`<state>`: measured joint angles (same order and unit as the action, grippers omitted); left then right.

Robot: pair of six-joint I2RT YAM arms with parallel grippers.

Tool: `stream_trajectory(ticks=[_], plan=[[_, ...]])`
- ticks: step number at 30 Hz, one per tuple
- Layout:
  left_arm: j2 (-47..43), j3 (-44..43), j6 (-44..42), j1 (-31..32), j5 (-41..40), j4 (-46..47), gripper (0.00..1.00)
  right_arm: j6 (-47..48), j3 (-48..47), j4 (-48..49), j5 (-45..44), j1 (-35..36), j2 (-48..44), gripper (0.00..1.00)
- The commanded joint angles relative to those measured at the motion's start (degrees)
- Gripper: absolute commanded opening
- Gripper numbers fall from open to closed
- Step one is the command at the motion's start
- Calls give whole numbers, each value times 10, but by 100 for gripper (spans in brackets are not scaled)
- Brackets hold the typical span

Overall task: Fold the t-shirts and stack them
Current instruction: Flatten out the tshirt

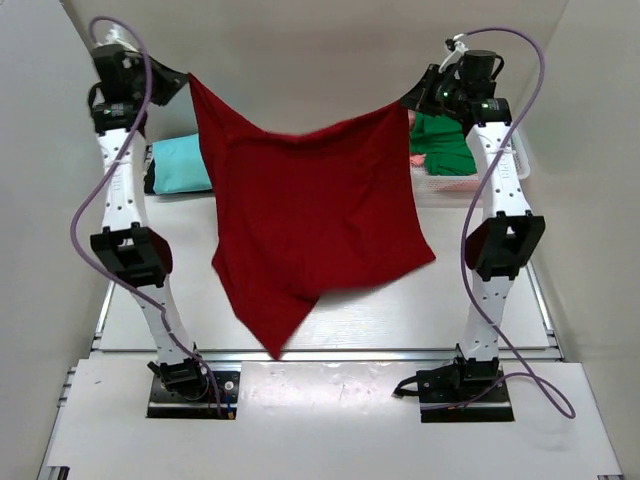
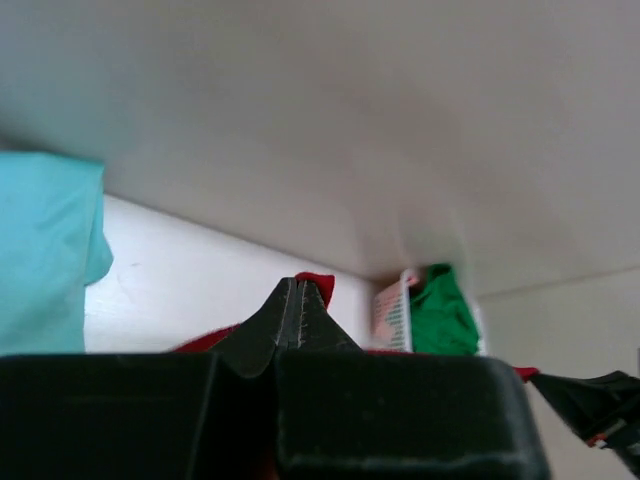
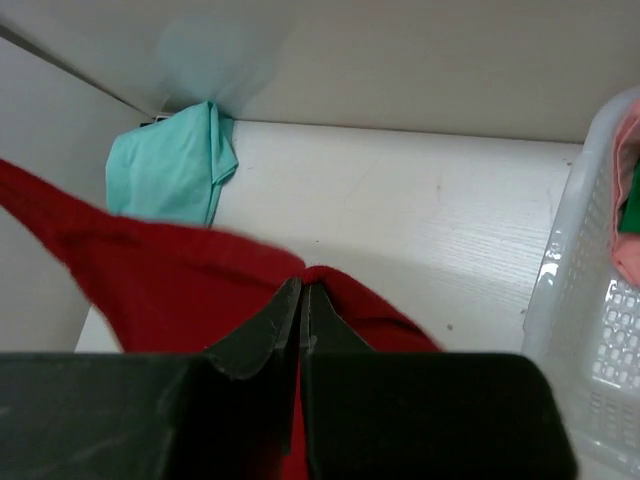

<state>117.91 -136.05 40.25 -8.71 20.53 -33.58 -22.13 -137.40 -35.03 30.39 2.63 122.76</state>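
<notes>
Closest to me, the two arm bases sit at the front edge of the white table [image 1: 400, 310]. Both arms are raised high and spread wide. Between them hangs the dark red cloth t-shirt [image 1: 310, 220], stretched out in the air like a sheet. Its top edge sags a little between the two held corners. Its lowest tip dangles near the table's front edge, towards the left, and from overhead I cannot tell whether that tip touches the surface.

The left gripper [image 2: 300, 298] has its fingers pressed fully together, with a small fold of red cloth poking out just past the tips. It pinches the shirt's upper left corner. The right gripper [image 3: 302, 298] is nearly closed, with a small gap between its fingers. It is clamped on the upper right corner, and red cloth spreads away to the left of its tips.

Further back, a light teal cloth t-shirt [image 1: 181, 164] lies bunched on the table by the far left wall, behind the left arm. At the far right, a white plastic lattice basket [image 3: 585, 290] stands on the table. It holds the bright green cloth t-shirt [image 1: 441, 140] and a bit of pink fabric [image 3: 622, 255] beside it.
</notes>
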Motion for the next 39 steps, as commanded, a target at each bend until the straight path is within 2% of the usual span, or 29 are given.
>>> stream_trajectory(ticks=[1, 2, 4, 9, 11, 13, 16, 18, 21, 24, 26, 28, 29, 31, 34, 37, 39], plan=[[-99, -72, 67, -58, 66, 81, 0, -38, -11, 113, 26, -20, -121, 0], [-133, -51, 84, -72, 76, 118, 0, -47, 45, 129, 24, -25, -158, 0], [-192, 14, 92, -89, 69, 152, 0, -56, 90, 150, 33, -25, -190, 0], [-232, -18, 116, -101, 103, 143, 0, -33, 79, 88, 57, -56, -200, 0], [-258, -1, 93, -80, 109, 127, 0, -25, 127, 84, 60, -60, -231, 0], [-303, 102, 37, -50, 84, 111, 0, -19, 174, 80, 62, -60, -257, 0], [-411, 288, 17, -36, 76, 149, 0, 4, 275, 77, 58, -54, -290, 0], [-436, 344, -11, -11, 70, 107, 0, 16, 366, 82, 60, -53, -321, 0], [-518, 479, -34, 26, 33, 79, 0, 26, 488, 76, 27, -58, -385, 0], [-624, 607, -26, 11, 42, 49, 0, 34, 592, 53, 0, -59, -450, 0], [-691, 635, -59, 11, 36, -17, 0, 51, 634, 21, -38, -38, -484, 0], [-723, 655, -80, 55, 7, -127, 0, 51, 686, -6, -52, -27, -525, 0], [-746, 674, -82, 66, 4, -143, 0, 53, 719, -23, -65, -31, -536, 0], [-782, 719, -77, 117, -6, -210, 0, 26, 765, -57, -82, -32, -587, 0], [-854, 830, -39, 160, 0, -272, 0, -7, 840, -128, -103, -73, -653, 0], [-923, 895, 9, 192, -15, -324, 0, -21, 895, -178, -84, -106, -680, 0], [-960, 923, 53, 208, -22, -338, 0, -20, 914, -202, -89, -101, -675, 0]])
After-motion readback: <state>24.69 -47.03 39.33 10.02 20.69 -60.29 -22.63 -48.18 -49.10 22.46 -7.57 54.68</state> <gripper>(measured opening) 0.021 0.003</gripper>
